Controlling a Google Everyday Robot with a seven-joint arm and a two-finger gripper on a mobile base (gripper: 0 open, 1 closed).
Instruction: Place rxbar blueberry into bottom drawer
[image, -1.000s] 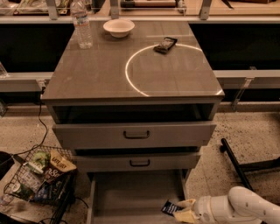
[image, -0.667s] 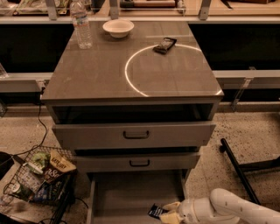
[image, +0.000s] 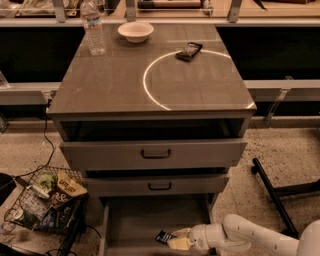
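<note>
The bottom drawer (image: 140, 220) of the grey cabinet is pulled out, a shallow grey tray with a plain floor. My white arm comes in from the lower right. My gripper (image: 172, 238) is over the drawer's front right part, shut on the rxbar blueberry (image: 163, 237), a small dark blue bar whose left end sticks out of the fingers, low over the drawer floor.
The two upper drawers (image: 155, 154) with dark handles are partly out. On the cabinet top stand a water bottle (image: 93, 29), a white bowl (image: 135, 31) and a dark bar wrapper (image: 189, 51). A wire basket of snacks (image: 42, 205) sits at the lower left. A black leg (image: 272, 192) lies at the right.
My gripper with the blue bar has moved left, from beside the drawer's right edge to over the drawer's inside.
</note>
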